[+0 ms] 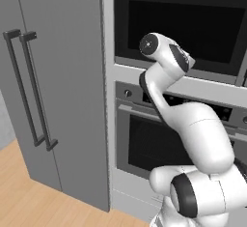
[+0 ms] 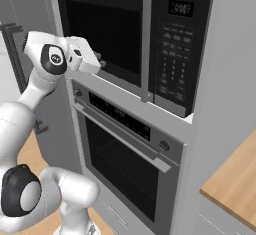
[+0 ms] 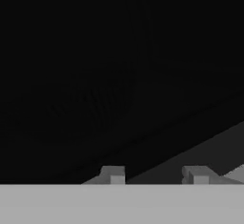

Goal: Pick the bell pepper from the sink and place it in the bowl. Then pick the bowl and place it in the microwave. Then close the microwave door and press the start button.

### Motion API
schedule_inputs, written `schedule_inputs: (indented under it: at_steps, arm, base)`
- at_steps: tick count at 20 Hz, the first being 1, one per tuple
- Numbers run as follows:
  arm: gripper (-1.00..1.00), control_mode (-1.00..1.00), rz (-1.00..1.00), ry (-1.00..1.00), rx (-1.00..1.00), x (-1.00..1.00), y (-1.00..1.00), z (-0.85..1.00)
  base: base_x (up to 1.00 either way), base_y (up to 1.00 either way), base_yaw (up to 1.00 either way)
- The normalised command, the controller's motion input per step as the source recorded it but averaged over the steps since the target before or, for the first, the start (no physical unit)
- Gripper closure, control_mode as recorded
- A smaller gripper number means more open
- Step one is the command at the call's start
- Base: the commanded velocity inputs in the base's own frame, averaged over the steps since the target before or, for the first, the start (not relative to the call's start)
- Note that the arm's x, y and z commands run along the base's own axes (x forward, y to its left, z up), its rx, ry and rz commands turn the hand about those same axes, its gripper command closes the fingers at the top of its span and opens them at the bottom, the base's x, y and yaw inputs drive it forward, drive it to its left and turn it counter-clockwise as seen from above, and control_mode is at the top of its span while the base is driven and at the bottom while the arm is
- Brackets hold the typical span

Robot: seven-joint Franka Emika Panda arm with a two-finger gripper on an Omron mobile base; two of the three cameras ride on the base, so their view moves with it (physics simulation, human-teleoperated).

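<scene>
As far as I can tell, step: we're at the tail end, closing the microwave door point(image 2: 107, 34) and then hitting start.
Door: looks shut or very nearly so, sitting flush with the black front above the oven point(image 2: 125, 154), with its long grey handle point(image 2: 146, 44) standing upright just left of the button panel point(image 2: 172, 61).
Hand: the hand point(image 3: 155, 176) is up against the lower left part of the door, near its bottom edge. From its own camera the two fingertips point(image 3: 113, 174) stand apart with nothing between them, so it's part open and holding nothing.
Next move, my guess: pull back off the glass, swing across past the handle to the panel on the right, and poke the start button with a fingertip. It has to clear that handle on the way and land on one small key, so narrowing the fingers first would help.
Bowl and pepper: the glass is too dark to tell whether they're sitting behind it.
Hard to read: the keys on the panel are tiny grey blobs, and I honestly can't say which one is start. The little display above them is unreadable too.
Hand camera: nearly black, just faint lines on the door, so no telling whether the tips actually touch it.
Cut off: the right part of the microwave in the left camera, where the arm also covers some of the oven.
</scene>
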Motion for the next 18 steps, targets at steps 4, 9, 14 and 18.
schedule_inputs:
  at_steps: [4, 9, 14, 18]
  arm:
    - [-1.0, -1.0, 0.0, 0.09, 0.0, -0.18, -0.04, 0.14]
    - [-1.0, -1.0, 0.0, 0.0, 0.0, -1.0, 0.0, 0.21]
    - [-1.0, -1.0, 0.03, -0.06, -0.05, -1.0, -0.05, 0.0]
    - [1.0, -1.0, 0.04, -0.07, -0.18, -0.95, -0.07, -0.11]
  base:
    - [0.0, 0.0, 0.0]
    - [0.0, 0.0, 0.0]
    - [0.0, 0.0, 0.0]
    - [0.0, 0.0, 0.0]
